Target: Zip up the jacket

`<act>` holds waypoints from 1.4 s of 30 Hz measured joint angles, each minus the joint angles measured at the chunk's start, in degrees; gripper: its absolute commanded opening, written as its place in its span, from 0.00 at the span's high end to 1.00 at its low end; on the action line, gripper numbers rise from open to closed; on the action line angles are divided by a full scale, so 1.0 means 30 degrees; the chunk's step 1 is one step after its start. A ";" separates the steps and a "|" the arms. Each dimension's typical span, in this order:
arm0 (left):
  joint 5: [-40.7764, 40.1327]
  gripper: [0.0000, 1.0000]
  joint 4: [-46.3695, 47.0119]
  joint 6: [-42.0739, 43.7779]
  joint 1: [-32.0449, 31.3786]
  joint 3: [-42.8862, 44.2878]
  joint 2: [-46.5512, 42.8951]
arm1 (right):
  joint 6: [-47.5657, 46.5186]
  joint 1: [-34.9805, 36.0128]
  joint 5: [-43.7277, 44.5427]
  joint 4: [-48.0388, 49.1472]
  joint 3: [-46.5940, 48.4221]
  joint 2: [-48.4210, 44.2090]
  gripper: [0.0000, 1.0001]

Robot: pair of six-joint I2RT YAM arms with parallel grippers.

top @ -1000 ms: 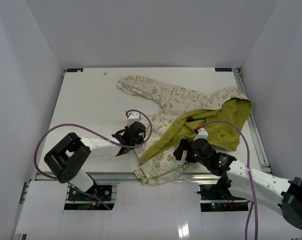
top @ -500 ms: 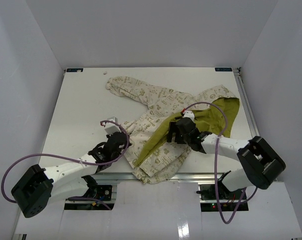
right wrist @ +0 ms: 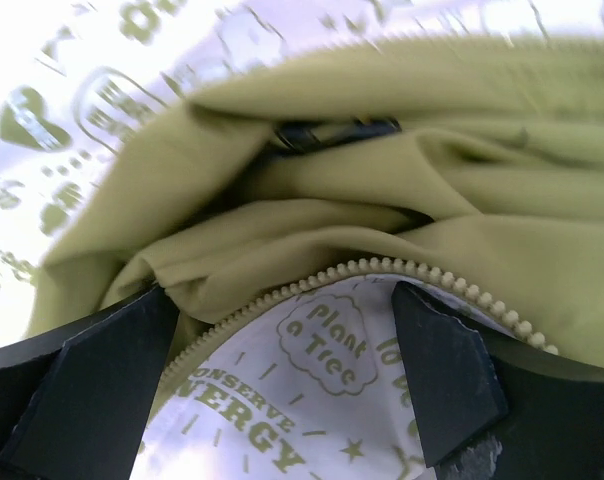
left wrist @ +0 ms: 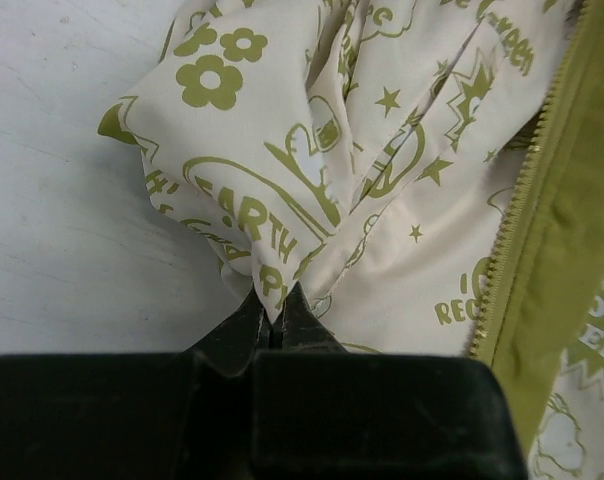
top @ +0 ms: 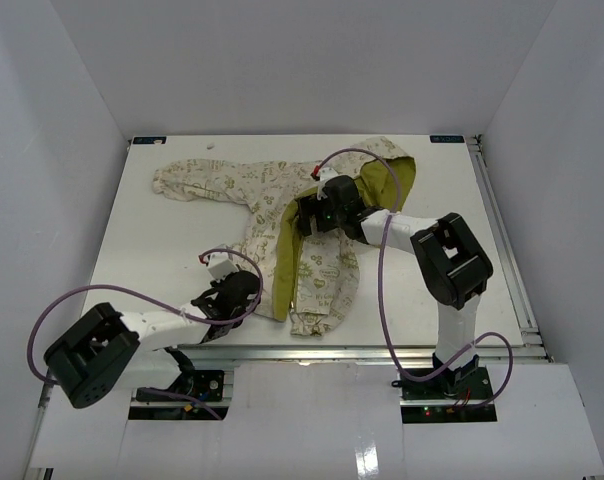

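Observation:
The jacket [top: 317,265] lies spread on the white table, cream with green print. One sleeve [top: 187,182] reaches left, and the olive lining [top: 382,180] shows at the back right. My left gripper [top: 247,295] is at the jacket's near left edge, shut on a fold of the cream fabric [left wrist: 282,260]. The zipper [left wrist: 517,215] runs along the olive edge to the right of it. My right gripper [top: 314,215] is at the upper part of the front opening. Its fingers [right wrist: 447,380] stand wide apart, with the zipper edge [right wrist: 382,268] and printed fabric between them.
The white table [top: 162,250] is enclosed by white walls on the left, the back and the right. A metal rail [top: 382,352] runs along the near edge. Purple cables [top: 384,290] loop from both arms over the table.
The jacket has shifted toward the back and left, and its body now lies more lengthwise. My right gripper moved to the far middle with it. My left gripper stays at the near left edge.

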 measured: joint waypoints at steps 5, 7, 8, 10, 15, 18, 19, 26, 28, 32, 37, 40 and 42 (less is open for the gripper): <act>-0.0497 0.98 0.0097 -0.0190 -0.0334 0.1368 0.2336 | -0.0519 -0.1255 -0.1381 -0.0505 -0.0421 -0.0414 0.05; -0.0477 0.81 -0.0005 -0.0162 -0.0553 0.1889 0.2576 | -0.0426 -0.1504 -0.1366 -0.0846 -0.1669 -0.1738 0.05; -0.0385 0.62 0.0000 -0.0094 -0.0643 0.2056 0.2585 | -0.0324 -0.1546 -0.1284 -0.0994 -0.2426 -0.2564 0.04; -0.0011 0.44 0.0089 0.0230 -0.0762 0.2210 0.2415 | 0.0120 -0.1526 -0.0924 -0.0958 -0.3854 -0.4151 0.04; 0.1556 0.22 -0.0011 0.1188 -0.0838 0.2416 0.0589 | 0.2253 -0.1358 0.0541 0.0235 -0.8980 -0.8362 0.00; 0.2756 0.19 -0.0430 0.1999 -0.0862 0.3397 -0.0627 | 0.3524 -0.1302 0.0965 0.1339 -1.1459 -0.9312 0.00; 0.3147 0.17 -0.0543 0.2302 -0.0885 0.3806 -0.1008 | 0.3820 -0.1234 0.1156 0.1456 -1.1990 -0.9440 0.00; 0.4324 0.10 -0.3165 0.4549 -0.1008 0.7657 -0.1775 | 0.4784 0.0867 0.4781 0.1290 -1.2170 -1.0006 0.01; 0.4234 0.09 -0.4206 0.5002 -0.1029 0.8998 -0.1380 | 0.5153 0.1124 0.4969 0.1445 -1.2013 -0.9996 0.01; 0.4098 0.09 -0.5146 0.5659 -0.1036 0.9684 -0.1250 | 0.6028 0.1788 0.5608 0.1784 -1.1944 -0.9322 0.01; 0.4115 0.06 -0.6092 0.6063 -0.1036 0.9548 -0.1290 | 0.6364 0.2742 0.6746 0.1649 -1.1967 -0.9039 0.01; 0.4039 0.06 -0.6450 0.6266 -0.1043 0.9386 -0.1531 | 0.6347 0.3002 0.7350 0.1247 -1.1872 -0.9101 0.07; 0.3983 0.08 -0.6626 0.6605 -0.1037 0.9386 -0.1801 | 0.6261 0.3298 0.7534 0.1194 -1.1918 -0.9490 0.11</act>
